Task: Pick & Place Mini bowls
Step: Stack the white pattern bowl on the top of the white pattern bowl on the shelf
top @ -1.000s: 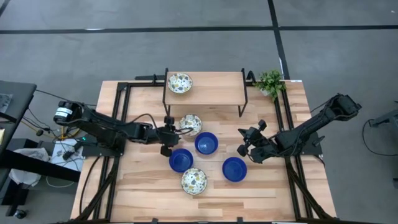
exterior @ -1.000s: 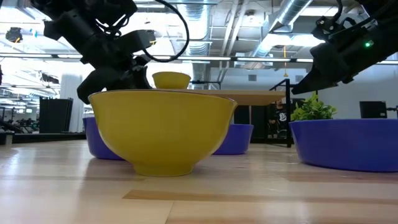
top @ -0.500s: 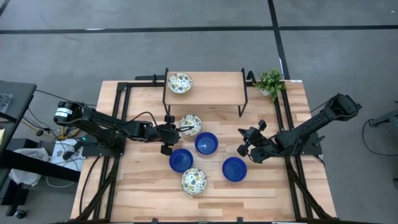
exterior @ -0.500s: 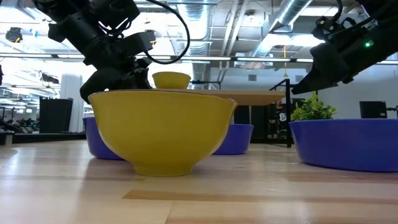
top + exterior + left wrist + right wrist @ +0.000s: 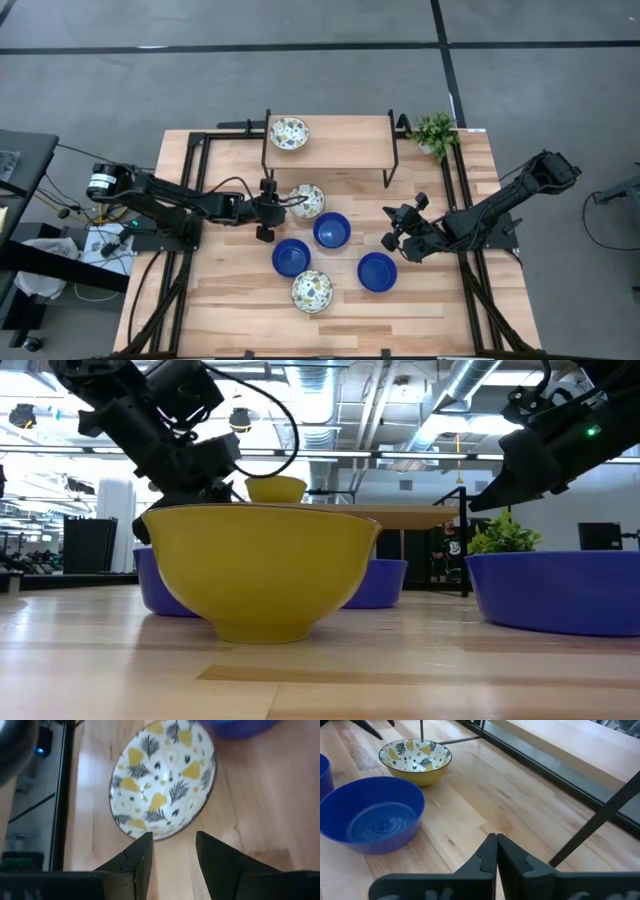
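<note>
No readable text, label, brand, number or sign — none in any view.

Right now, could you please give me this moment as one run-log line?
left claw: open, at patterned bowl | right claw: shut, waiting | shelf: one bowl

The right gripper [image 5: 496, 851] hangs above bare wooden table [image 5: 485, 800], its two dark fingertips [image 5: 489, 851] pressed together. At about ten o'clock from them sits a blue bowl [image 5: 372, 815], and beyond it a yellow patterned bowl [image 5: 415, 760], near but apart.
</note>
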